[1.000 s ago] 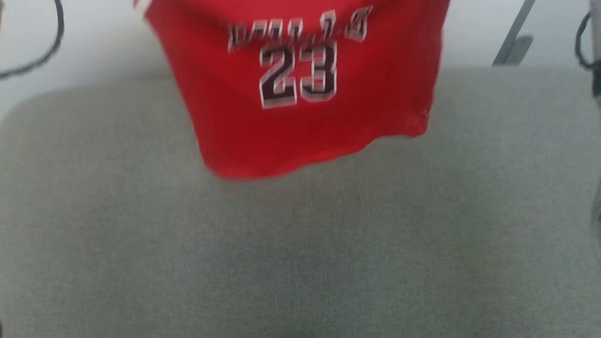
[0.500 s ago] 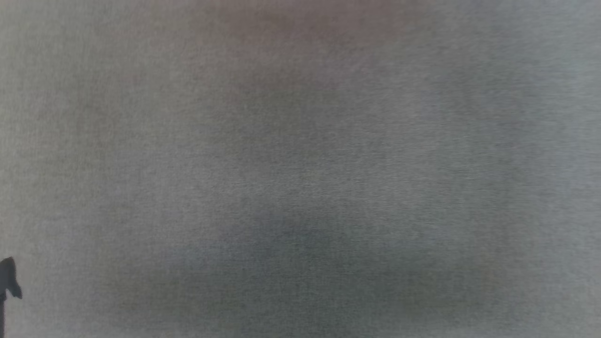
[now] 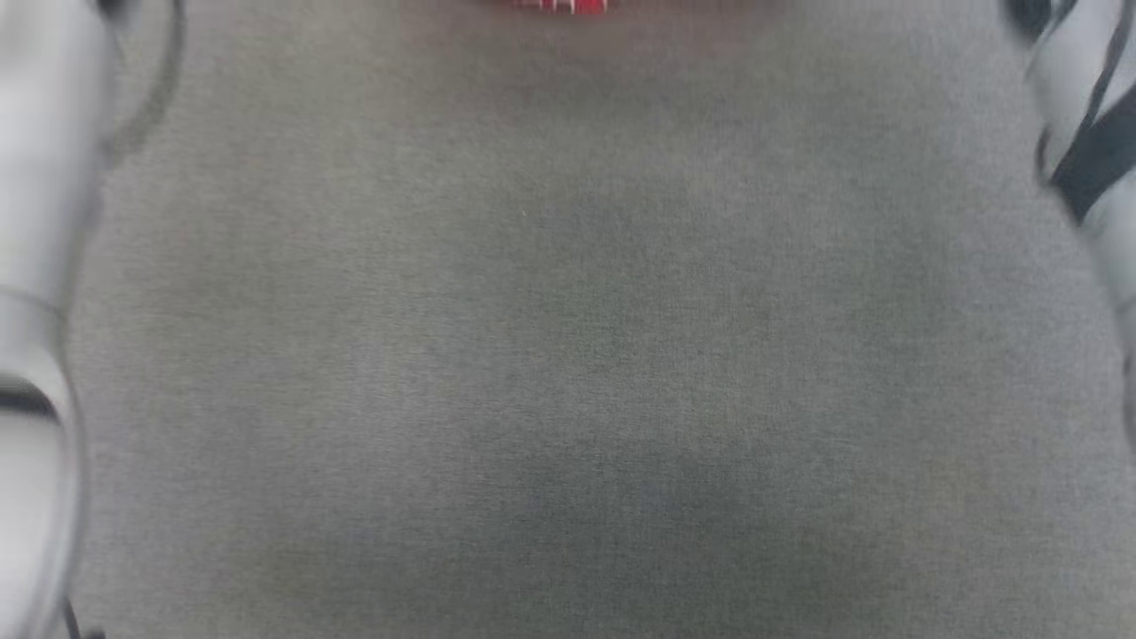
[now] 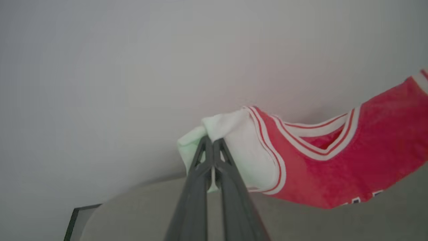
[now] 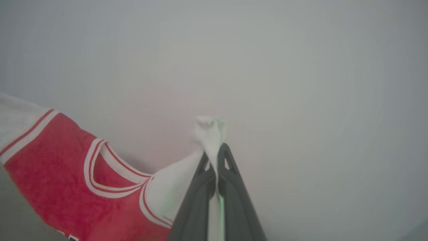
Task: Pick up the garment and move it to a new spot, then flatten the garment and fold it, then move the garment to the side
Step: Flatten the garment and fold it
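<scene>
Grey woven cloth covers the bench (image 3: 568,355), and a plain pale wall (image 4: 100,67) stands behind it. The garment (image 4: 334,167) hangs in the air toward the bench's far edge, spread between the two arms, its striped collar (image 4: 321,140) sagging in the middle. The left gripper (image 4: 212,142) is pinched tight on one white sleeve (image 4: 240,147), and the right gripper (image 5: 219,149) is pinched on the other sleeve (image 5: 174,187), with a tuft of cloth poking past its tips. The shirt looks light, soft and wholly limp, so it will drape and swing rather than hold a shape. The knit seems grippy enough, though so small a pinch could creep loose under a tug. Holding both sleeves well apart suits it, letting the body hang flat for laying down.
</scene>
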Controlling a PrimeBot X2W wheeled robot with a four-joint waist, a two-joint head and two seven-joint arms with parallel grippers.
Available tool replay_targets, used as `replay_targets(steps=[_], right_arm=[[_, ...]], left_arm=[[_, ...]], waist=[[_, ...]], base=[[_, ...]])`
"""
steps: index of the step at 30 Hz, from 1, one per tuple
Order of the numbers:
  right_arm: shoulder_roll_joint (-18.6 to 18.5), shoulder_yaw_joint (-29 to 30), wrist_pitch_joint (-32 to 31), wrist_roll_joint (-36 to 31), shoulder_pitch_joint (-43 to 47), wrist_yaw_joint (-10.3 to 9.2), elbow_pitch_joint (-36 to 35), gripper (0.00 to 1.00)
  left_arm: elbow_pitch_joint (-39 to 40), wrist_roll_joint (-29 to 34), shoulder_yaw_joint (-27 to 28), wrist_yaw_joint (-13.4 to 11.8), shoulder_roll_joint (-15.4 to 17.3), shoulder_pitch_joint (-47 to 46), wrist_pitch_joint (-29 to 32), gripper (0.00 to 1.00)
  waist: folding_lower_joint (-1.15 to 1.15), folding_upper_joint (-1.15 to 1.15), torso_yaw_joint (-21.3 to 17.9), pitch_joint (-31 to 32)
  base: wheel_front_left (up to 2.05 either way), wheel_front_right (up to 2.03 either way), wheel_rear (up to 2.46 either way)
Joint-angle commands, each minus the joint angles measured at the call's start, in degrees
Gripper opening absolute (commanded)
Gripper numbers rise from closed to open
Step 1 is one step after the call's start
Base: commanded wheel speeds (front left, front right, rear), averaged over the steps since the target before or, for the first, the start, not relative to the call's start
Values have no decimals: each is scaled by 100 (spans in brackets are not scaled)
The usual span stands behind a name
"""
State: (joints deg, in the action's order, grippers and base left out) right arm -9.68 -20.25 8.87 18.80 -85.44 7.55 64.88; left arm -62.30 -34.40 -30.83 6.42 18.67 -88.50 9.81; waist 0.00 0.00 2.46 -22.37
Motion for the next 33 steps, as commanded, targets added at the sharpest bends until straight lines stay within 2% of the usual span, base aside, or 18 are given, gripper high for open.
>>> replay_targets(steps=[1, 5, 9, 10, 11, 13, 16, 21, 24, 28, 33], right_arm=[[-123, -348, -287, 312, 395, -11, -217, 0], [-389, -868, -933, 1267, 1252, -11, -940, 0], [-974, -1264, -1574, 2146, 2171, -11, -1915, 0], [-974, -1264, -1574, 2146, 2171, -11, -1915, 0], [-1143, -1390, -1710, 2281, 2399, -11, -2199, 0], [-1472, -1435, -1917, 2632, 2878, -11, -2672, 0], [-1905, -1462, -2278, 2992, 3603, -8, -3357, 0], [-2568, -1331, -2790, 3300, 4712, -8, -4364, 0], [-2839, -1124, -3071, 3464, 5326, -7, -4895, 0], [-3122, -848, -3467, 3591, 6141, -7, -5542, 0], [-3426, -481, -4121, 3804, 7152, -7, -6306, 0]], left_arm=[[2, -44, -139, 64, -20, 425, 304, 0], [297, -290, -370, 92, 91, 1267, 902, 0], [1013, -582, -493, 99, 332, 2246, 1404, 0], [1013, -582, -493, 99, 332, 2246, 1404, 0], [1241, -713, -467, 99, 416, 2518, 1516, 0], [1795, -820, -441, -3, 593, 3087, 1719, 0], [2871, -1039, -376, -360, 987, 3966, 2068, 0], [5111, -1299, -131, -1287, 1809, 5459, 2566, 0], [6320, -1420, 19, -1860, 2267, 6287, 2786, 0], [7462, -1544, 205, -2532, 2683, 7236, 2926, 0], [8293, -1666, 435, -3210, 3103, 8211, 2979, 0]], waist=[[0, 0, 78, 243], [0, 0, 91, 512], [0, 0, 111, 747], [0, 0, 111, 747], [0, 0, 115, 788], [0, 0, 141, 860], [0, 0, 151, 926], [0, 0, 143, 931], [0, 0, 133, 912], [0, 0, 100, 868], [0, 0, 67, 812]], base=[[0, 0, 0], [0, 0, 0], [0, 0, 0], [0, 0, 0], [0, 0, 0], [0, 0, 0], [0, 0, 0], [0, 0, 0], [0, 0, 0], [0, 0, 0], [0, 0, 0]])
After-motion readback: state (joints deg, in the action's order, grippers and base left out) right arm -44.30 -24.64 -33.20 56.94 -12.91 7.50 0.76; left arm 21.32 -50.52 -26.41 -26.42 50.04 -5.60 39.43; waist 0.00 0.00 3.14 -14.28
